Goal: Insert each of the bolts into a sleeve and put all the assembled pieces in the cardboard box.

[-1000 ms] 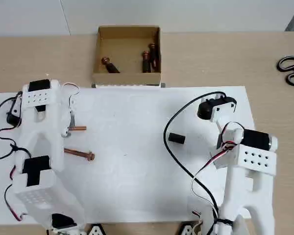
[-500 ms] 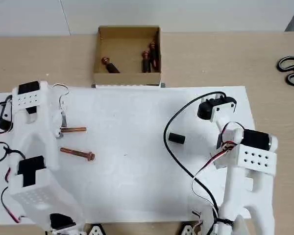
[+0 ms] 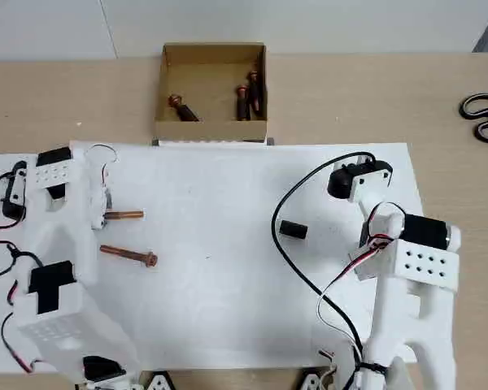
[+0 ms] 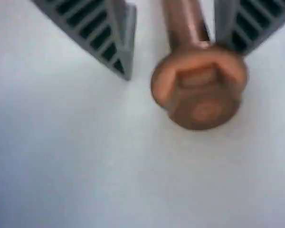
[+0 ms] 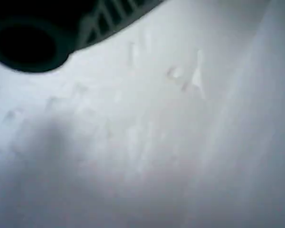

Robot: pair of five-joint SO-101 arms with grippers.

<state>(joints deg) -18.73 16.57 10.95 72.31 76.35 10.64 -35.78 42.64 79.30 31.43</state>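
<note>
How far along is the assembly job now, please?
Done: three copper bolts in black sleeves lie in the open cardboard box. In hand: the left gripper straddles one loose copper bolt, open. Left: a second loose bolt and one black sleeve on the white sheet.

Middle of the surface (image 3: 228, 284) is roomy, just the sleeve (image 3: 293, 229) there. Loose bolt (image 3: 128, 255) lies beside the left arm (image 3: 61, 244).

Upper bolt (image 3: 124, 214) and lower bolt (image 3: 128, 255), copper, lie flat at 9 o'clock. Black sleeve (image 3: 293, 229) at 3. Cardboard box (image 3: 211, 130) at 12 holds three assembled pieces (image 3: 182, 109).
</note>
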